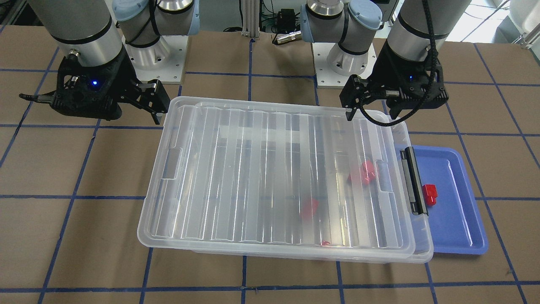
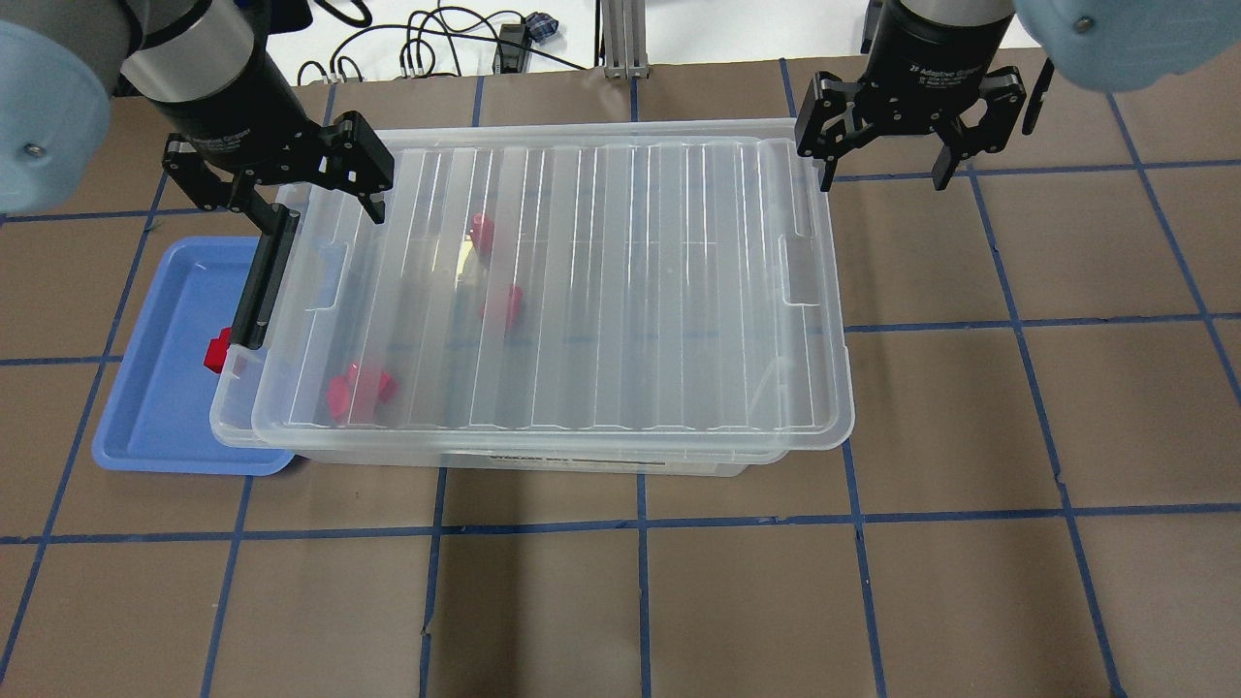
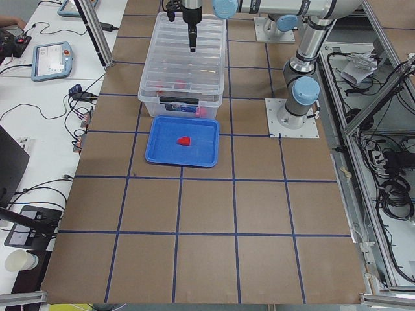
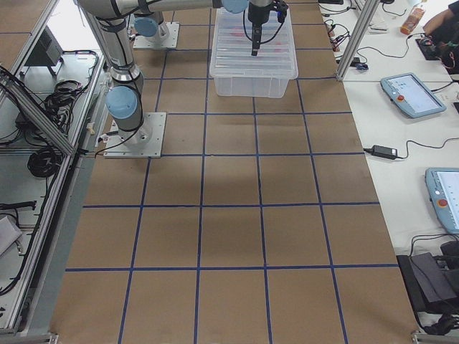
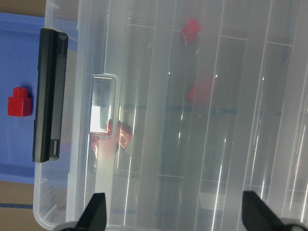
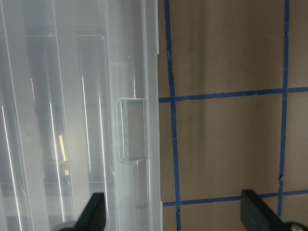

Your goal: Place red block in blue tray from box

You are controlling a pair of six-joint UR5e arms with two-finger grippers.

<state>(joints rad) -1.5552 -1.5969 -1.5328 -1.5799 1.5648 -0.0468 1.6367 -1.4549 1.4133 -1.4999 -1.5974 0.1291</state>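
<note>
My left gripper [image 2: 305, 199] and right gripper [image 2: 884, 176] gape, empty. A stepped red plastic block [image 1: 430, 194] lies in the shallow blue plastic tray [image 1: 462, 221].

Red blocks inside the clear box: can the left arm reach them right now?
Probably not: the ribbed lid lies over the box, covering the red blocks. The jaws hang open above it; the lid must come off first.

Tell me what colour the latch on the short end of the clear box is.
Black. The latch shows best in the left wrist-mounted view.
</note>
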